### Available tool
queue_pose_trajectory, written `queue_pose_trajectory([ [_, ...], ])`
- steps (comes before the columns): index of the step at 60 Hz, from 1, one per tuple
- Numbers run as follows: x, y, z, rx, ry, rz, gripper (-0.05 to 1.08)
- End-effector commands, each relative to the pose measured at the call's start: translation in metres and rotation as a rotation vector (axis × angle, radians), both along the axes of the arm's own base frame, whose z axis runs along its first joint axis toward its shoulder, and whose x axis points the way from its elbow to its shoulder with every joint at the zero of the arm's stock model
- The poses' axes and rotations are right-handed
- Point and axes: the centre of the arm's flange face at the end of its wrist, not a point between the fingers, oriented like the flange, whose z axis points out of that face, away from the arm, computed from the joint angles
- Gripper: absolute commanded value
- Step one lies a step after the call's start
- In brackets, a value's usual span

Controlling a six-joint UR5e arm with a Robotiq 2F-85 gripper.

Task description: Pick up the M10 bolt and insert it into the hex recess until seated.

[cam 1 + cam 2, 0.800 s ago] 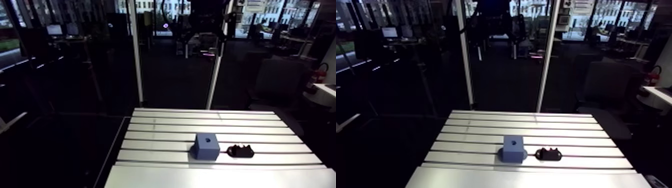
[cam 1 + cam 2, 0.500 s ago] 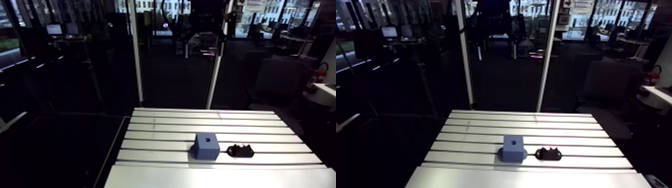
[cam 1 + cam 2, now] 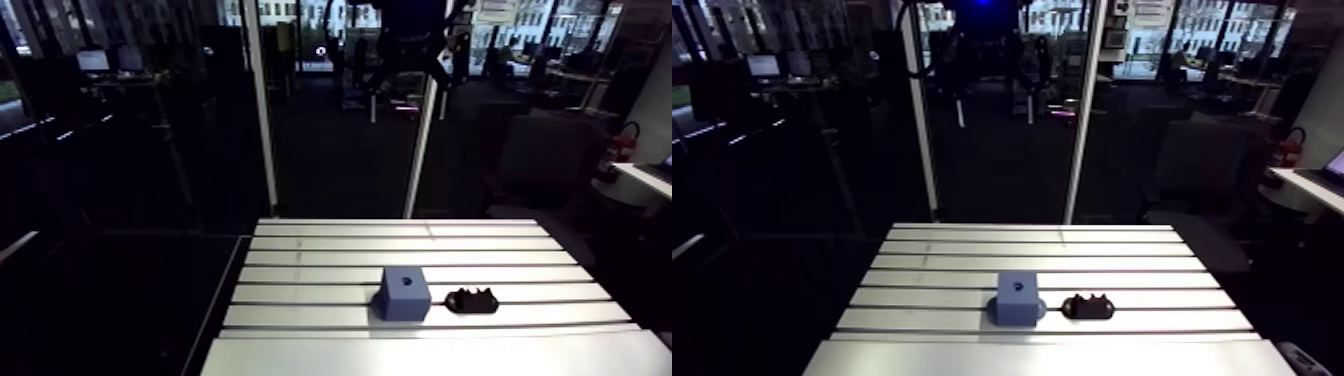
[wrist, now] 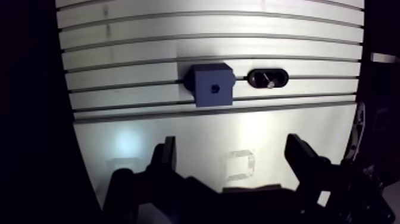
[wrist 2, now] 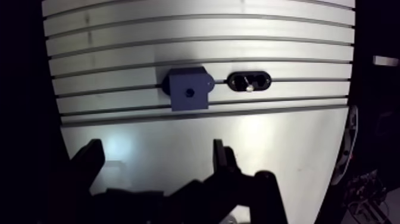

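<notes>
Since only one arm works here, the whole question is where the bolt lies from its single pincer (image 4: 232, 146). In the wrist view the pincer's two fingers (image 4: 167, 156) stand wide apart with nothing between them, released and empty, above a bare stretch of the tabletop (image 4: 149, 128).

Ahead of the pincer, well apart from it and past several slots, sits a blue block (image 4: 211, 85) with a dark recess (image 4: 215, 88) in its upper face. Just beside the block, on the same slot line, is a black cradle (image 4: 268, 77). The M10 bolt (image 4: 269, 81) lies in the cradle's opening and shows only as a small pale glint. The block is roughly in line with the gap between the fingers, and the cradle is off toward one finger.

The cradle's long axis runs along the slots, about parallel to the line from finger to finger. The bolt looks slightly slanted within the cradle, though it is too small to be sure of its axis. I judge the coming move to be forward, a little sideways and down.

The count is one pincer, one bolt, one cradle, one block and one recess.
</notes>
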Motion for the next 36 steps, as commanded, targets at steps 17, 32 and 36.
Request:
queue_pose_trajectory([
  [17,0.032,0.123,-0.071,0.009,0.109,-0.011,0.01],
  [32,0.044,0.149,-0.121,0.035,0.161,0.023,0.01],
  [36,0.051,0.157,-0.136,0.043,0.166,0.042,0.01],
])
